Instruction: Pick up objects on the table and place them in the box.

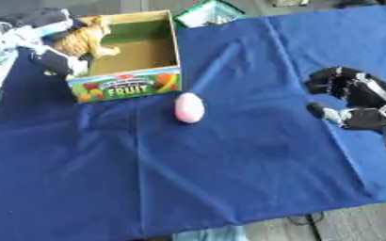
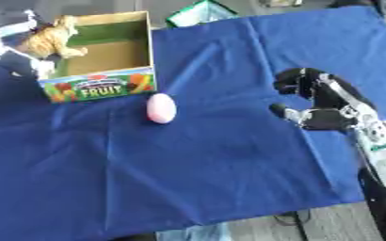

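- Plainly, we see a pale pink egg-shaped object lying on the blue cloth, left of the frame's centre, just below and to the right of the box's front corner, apart from it.
- We see the open cardboard box with a green inside and the word FRUIT on its front panel in the upper left of the frame, standing on the cloth.
- We find our left hand, dark with pale parts, at the box's left wall in the upper left; a tan, furry-looking object sits at its fingers over the box's left rim. We cannot tell whether the fingers are curled round it.
- We see our right hand, black with silver joints, at the right side of the frame, low over the cloth and well apart from the pink object; its fingers are curled inward and hold nothing.
- We note a green-and-white flat item past the cloth's top edge, right of the box.
- We see grey planks in the lower right corner.
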